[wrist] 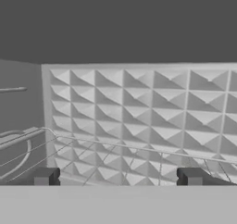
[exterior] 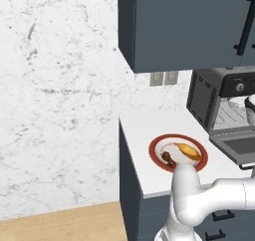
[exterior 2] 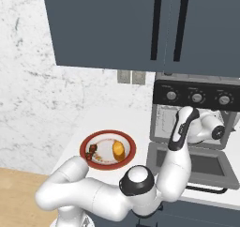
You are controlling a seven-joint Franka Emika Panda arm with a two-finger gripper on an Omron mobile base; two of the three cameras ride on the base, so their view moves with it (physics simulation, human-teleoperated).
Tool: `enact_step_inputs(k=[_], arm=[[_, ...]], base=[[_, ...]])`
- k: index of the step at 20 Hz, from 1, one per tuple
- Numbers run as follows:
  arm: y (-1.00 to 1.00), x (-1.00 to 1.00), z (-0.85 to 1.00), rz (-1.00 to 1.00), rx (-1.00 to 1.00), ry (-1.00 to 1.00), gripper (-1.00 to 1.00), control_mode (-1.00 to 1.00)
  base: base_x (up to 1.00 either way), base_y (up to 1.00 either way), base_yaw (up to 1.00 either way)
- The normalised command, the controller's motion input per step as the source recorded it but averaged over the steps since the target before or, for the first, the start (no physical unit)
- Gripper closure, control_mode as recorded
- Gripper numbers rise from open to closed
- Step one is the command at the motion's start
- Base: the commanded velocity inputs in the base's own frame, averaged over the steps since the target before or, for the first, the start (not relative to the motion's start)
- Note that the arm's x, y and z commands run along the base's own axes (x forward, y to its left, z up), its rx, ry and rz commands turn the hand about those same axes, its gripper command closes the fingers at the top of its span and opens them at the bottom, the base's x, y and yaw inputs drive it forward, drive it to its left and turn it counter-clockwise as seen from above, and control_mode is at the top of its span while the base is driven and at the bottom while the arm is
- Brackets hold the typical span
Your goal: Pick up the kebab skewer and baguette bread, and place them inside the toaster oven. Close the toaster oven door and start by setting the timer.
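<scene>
so claw (wrist: 118, 177) spread wide, nothing between the tips, reaching inside the toaster oven (exterior 2: 194, 116) and facing its studded back wall above the wire rack (wrist: 115, 156). toaster oven door (exterior 2: 197, 164) dropped flat open in front of the oven. left of the oven on the white surface (exterior: 144, 135), red-rimmed plate (exterior 2: 85, 145) carries the kebab skewer (exterior 2: 92, 151) and the baguette bread (exterior 2: 118, 149), skewer on the side farther from the oven.

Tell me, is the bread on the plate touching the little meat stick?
Apart. The right base view shows the baguette bread and the kebab skewer on the plate with a strip of pale plate between them.
</scene>
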Motion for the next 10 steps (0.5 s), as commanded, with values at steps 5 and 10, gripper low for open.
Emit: enact_step_inputs(k=[5,10], arm=[[-0.18,0.01,-0.72,0.0,0.0,0.01,-1.0,-1.0],[-0.29,0.0,-0.95,0.0,0.0,0.08,-1.0,-1.0]], base=[[0.0,0.0,0.0],[0.0,0.0,0.0]])
